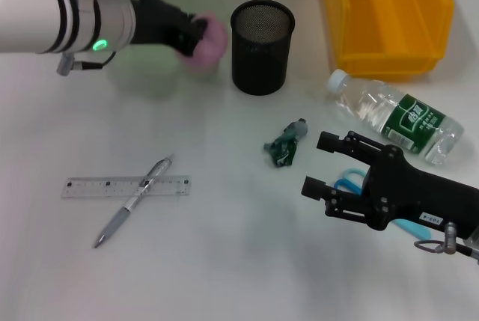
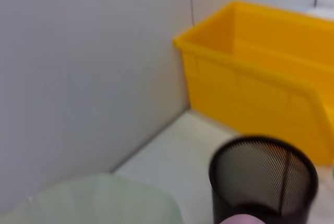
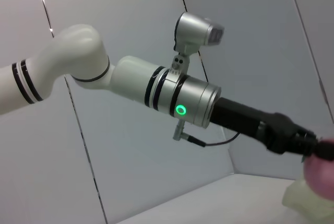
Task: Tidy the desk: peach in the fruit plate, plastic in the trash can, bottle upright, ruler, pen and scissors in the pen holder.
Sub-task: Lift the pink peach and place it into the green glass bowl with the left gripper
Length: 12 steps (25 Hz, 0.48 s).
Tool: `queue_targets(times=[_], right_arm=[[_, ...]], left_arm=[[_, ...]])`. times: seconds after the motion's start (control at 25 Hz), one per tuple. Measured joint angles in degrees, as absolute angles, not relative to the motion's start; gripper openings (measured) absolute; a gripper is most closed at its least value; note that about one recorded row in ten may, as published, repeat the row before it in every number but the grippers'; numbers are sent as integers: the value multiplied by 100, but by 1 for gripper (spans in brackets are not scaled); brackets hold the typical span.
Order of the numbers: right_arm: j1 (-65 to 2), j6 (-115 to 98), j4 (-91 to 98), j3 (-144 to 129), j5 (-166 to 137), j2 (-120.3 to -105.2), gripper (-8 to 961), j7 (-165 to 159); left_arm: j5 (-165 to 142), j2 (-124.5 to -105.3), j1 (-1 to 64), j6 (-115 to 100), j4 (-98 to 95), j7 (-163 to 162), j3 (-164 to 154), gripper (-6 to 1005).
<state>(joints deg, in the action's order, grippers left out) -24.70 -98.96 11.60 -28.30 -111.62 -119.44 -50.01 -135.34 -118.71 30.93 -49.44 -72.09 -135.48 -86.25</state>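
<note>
My left gripper (image 1: 196,37) is shut on the pink peach (image 1: 212,43) and holds it at the right edge of the pale green fruit plate (image 1: 153,44). The right wrist view also shows the peach (image 3: 321,174) and plate (image 3: 305,198). The black mesh pen holder (image 1: 262,46) stands just right of them. The clear ruler (image 1: 126,186) lies at front left with the grey pen (image 1: 135,200) across it. Crumpled green plastic (image 1: 286,144) lies mid-table. The bottle (image 1: 397,117) lies on its side. My right gripper (image 1: 323,165) is open, well above the blue-handled scissors (image 1: 349,184).
A yellow bin (image 1: 388,14) stands at the back right, behind the bottle. In the left wrist view the pen holder (image 2: 263,182), the bin (image 2: 261,78) and the plate (image 2: 94,203) stand near a grey wall.
</note>
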Motion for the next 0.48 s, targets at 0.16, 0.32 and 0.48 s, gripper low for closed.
queue_targets(times=[0.16, 0.32, 0.48], right_arm=[[-2477, -9895, 1160, -2830, -11162, -11944, 823, -5001], [-2501, -9896, 1160, -2830, -11162, -11950, 823, -5001], [-2504, -9902, 1160, -2826, -11162, -11952, 823, -5001]], left_arm=[[-13317, -11874, 3079, -4358, -7097, -13527, -8593, 57], [-13247, -11890, 3124, -3410, -6646, -13542, -8626, 68], [-13210, -11892, 3246, -3032, -6309, -13582, -8614, 80]])
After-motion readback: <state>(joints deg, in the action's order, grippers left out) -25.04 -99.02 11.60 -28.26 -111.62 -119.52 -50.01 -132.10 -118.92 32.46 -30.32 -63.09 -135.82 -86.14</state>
